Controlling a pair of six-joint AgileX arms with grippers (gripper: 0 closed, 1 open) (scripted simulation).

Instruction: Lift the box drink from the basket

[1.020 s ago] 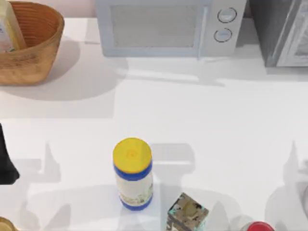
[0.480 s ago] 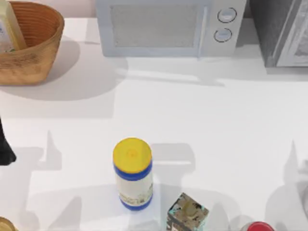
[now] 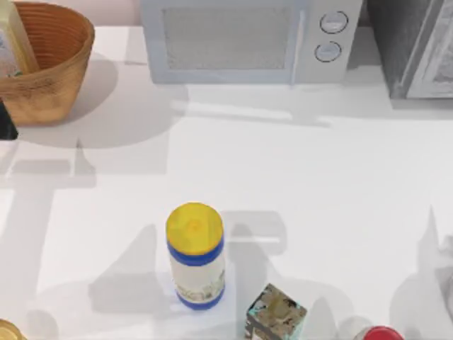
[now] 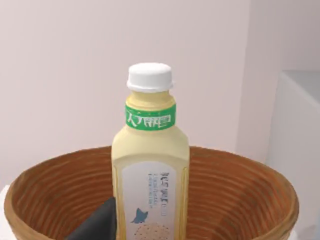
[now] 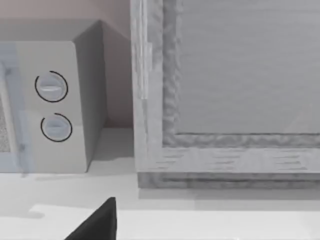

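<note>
1. The box drink (image 4: 150, 170) stands upright inside the basket (image 4: 235, 195). In the left wrist view it looks more like a pale yellow bottle with a white cap and green neck band than a carton, and its long axis runs straight up, cap well above the wicker rim.
2. The left gripper (image 3: 6, 122) sits at the top view's left edge, just beside the basket's (image 3: 49, 85) near wall. The drink (image 3: 13, 42) lies directly ahead of it and beyond that wall, up at the table's far left corner.
3. One dark fingertip (image 4: 97, 225) shows low in the left wrist view, in front of the drink's lower body (whether it touches cannot be told). Whether the fingers are spread or closed cannot be told either; nothing appears held.
4. The left arm is plainly the nearer one. The right arm faces the grey cabinet, well apart from the basket, and looks parked.
5. Judging from this, the coming move calls for closing straight ahead on the upright body, above the rim.
</note>
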